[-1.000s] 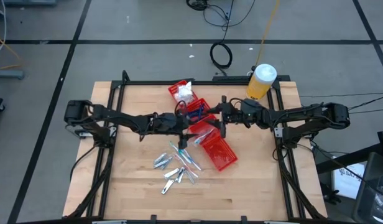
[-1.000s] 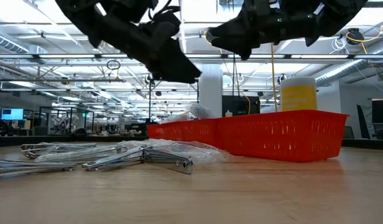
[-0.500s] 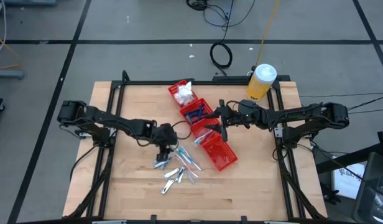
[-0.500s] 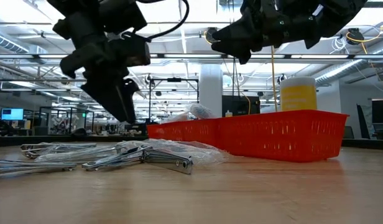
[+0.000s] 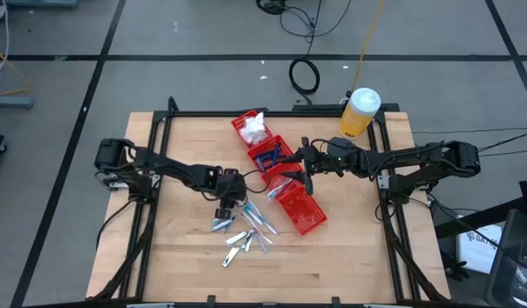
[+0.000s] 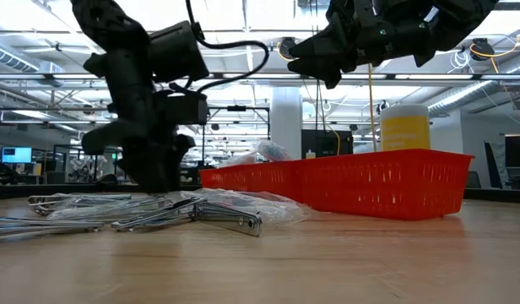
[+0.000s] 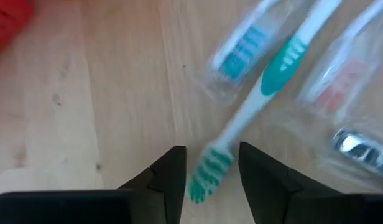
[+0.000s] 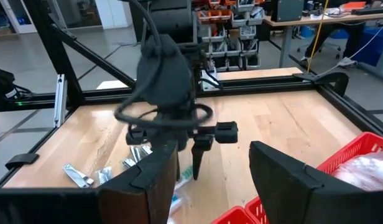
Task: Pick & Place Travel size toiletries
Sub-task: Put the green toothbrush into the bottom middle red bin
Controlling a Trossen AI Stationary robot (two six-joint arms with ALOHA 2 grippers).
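Nearest in the low view: small silvery pieces (image 6: 230, 219) lie flat on the wooden table (image 5: 349, 265), touching crinkled clear wrap. Behind them, clear-wrapped toothbrushes (image 5: 257, 218) are fanned in a loose heap, overlapping each other.

Left gripper (image 7: 210, 171) is down at the heap. Its fingers straddle the bristle head of a green-handled toothbrush (image 7: 275, 68), gap narrow, not visibly pinching yet.

Handling, as a judgement: light, stiff stick inside slick film; wrap likely to slide or drag neighbours along. Head end is a poor hold, it may pivot. A grip across the handle nearer its middle looks steadier.

Right gripper (image 5: 304, 167) hangs above the red bins (image 5: 298, 205), fingers parted, nothing between them.

Farther: white soft packets (image 5: 253, 128) sit in the far bin, a yellow bottle (image 5: 359, 113) stands near the table's far right corner.

Room: bare wood near side and left; the bins crowd the heap's right.
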